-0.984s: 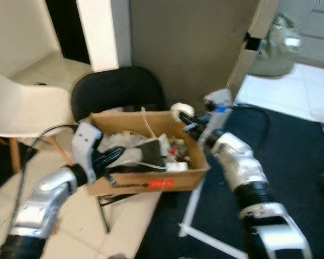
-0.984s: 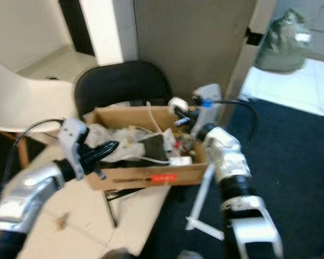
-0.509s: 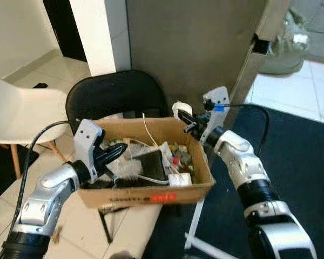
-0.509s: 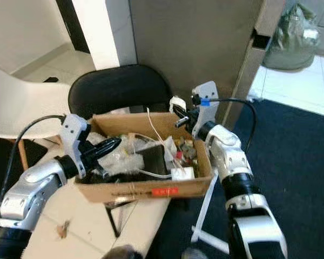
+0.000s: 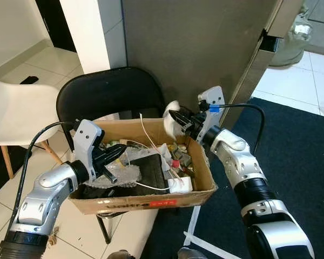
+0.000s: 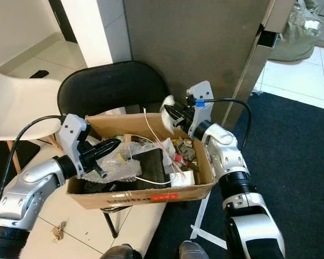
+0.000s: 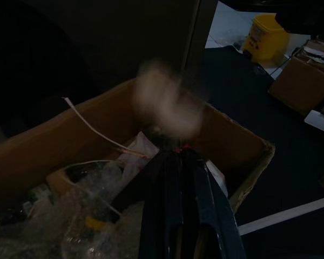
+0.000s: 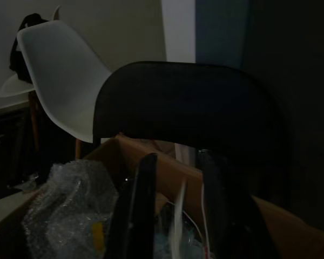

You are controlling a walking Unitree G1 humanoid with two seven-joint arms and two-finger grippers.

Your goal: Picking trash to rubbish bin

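**Trash wad at far right corner of box, release step**

Trash wad (image 5: 170,114), white and crumpled, sits just over the far right corner of the cardboard box (image 5: 151,204), right at the tips of the right end effector (image 5: 179,117). The right wrist view shows its fingers (image 8: 143,199) spread with the wad showing between them. The wad is blurred in the left wrist view, and I can't tell if it's touching a finger or already free. My read: this is the drop into the box.

Left end effector (image 5: 119,152) hovers over the near left part of the box, above the bubble wrap (image 5: 119,174). Its fingers (image 7: 178,205) are pressed together, with nothing visibly pinched.

To do it well:
- The wad is close to the box rim. Bring it inward before letting go, or it could land outside on the chair (image 5: 108,91).
- Watch the white cord (image 5: 146,127) sticking up from the far edge, since the fingers could snag it when pulling out.
- Keep the left arm steady. The box overhangs the chair seat, and a nudge could tip it.

Box contents:
- bubble wrap on the left
- a flat black piece (image 5: 151,172) in the middle
- a small white block (image 5: 181,185) at the near right corner
- a red cap (image 5: 175,163) and mixed small scraps along the right edge

The box is fairly full, though nothing spills over.
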